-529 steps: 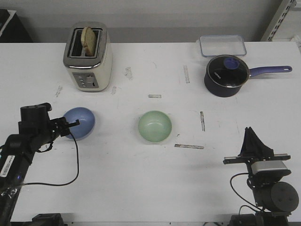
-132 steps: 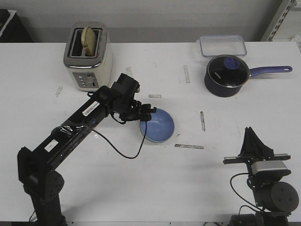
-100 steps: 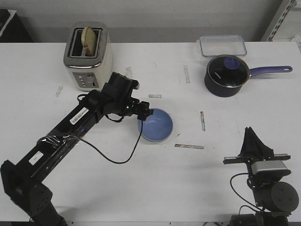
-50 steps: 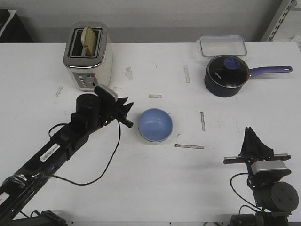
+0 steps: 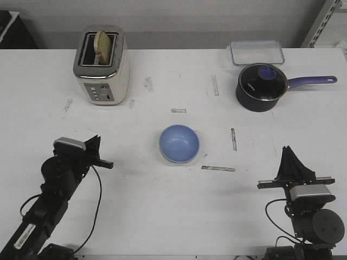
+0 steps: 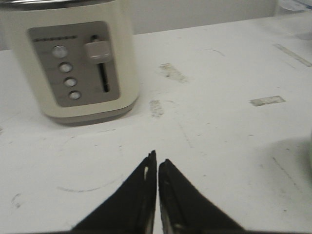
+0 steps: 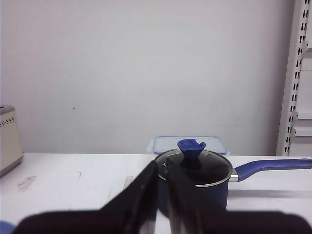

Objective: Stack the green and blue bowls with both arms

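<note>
Tabletop (image 5: 162,216): white and scuffed, with short strips of tape near the centre and toward 1 o'clock.
Left arm (image 5: 49,200): at 8 o'clock on the tabletop, black, a thin cable looping beside it, well apart from the bowls.
Right arm (image 5: 312,216): at 4 o'clock, near the tabletop's front edge, well apart from the bowls.
Toaster (image 5: 101,65): at 11 o'clock, cream and chrome, a slice of bread standing in its slot; in the left wrist view its panel shows four round buttons and a slider.
Saucepan (image 5: 261,86): at 2 o'clock, dark blue with a glass lid and blue knob, its long handle pointing to 3 o'clock.
Container (image 5: 256,52): clear, with a blue-rimmed lid, just behind the saucepan toward 12 o'clock.
Blue bowl (image 5: 179,144): at the centre of the tabletop, upright, touched by neither pincer.
Green bowl: I cannot make it out in the front view, where only blue shows at the centre; a faint green edge sits at the border of the left wrist view, too little to place.
Left pincer (image 6: 157,161): fingers pressed together with only a hairline between them, gripping nothing, pointing toward the toaster.
Right pincer (image 7: 161,171): fingers drawn close together, tips almost touching, gripping nothing, aimed at the saucepan.
</note>
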`<state>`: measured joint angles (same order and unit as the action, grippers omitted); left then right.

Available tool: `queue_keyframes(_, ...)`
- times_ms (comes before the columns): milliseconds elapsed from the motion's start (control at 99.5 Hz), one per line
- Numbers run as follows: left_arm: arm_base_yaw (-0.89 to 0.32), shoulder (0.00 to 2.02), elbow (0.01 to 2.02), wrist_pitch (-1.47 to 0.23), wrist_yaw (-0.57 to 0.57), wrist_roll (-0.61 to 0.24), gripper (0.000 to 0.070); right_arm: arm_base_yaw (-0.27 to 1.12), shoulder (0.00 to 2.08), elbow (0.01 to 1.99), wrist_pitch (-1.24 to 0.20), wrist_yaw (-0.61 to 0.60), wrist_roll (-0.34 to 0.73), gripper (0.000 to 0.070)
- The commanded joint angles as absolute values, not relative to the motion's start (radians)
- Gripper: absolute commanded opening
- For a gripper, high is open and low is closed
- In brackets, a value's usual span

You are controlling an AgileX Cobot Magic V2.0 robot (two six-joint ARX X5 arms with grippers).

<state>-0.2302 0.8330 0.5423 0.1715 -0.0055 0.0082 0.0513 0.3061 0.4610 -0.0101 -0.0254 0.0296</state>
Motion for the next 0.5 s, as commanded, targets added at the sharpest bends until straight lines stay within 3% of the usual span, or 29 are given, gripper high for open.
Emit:
queue_keyframes(0,-0.213,0.779,0.506,0.182,-0.009,-0.009,0.0001,0.052,0.307,0.463,0.000,-0.025,0.024,0.0013)
queue_keyframes(241,-0.163,0.533,0.357,0.175,-0.009,-0.009,0.0001,0.052,0.307,0.463,0.000,-0.026,0.024,0.0013)
queue_keyframes(492,-0.159,0.311,0.350,0.046,-0.008,-0.009,0.0001,0.052,0.307,0.463,0.000,-0.026,0.024,0.0013)
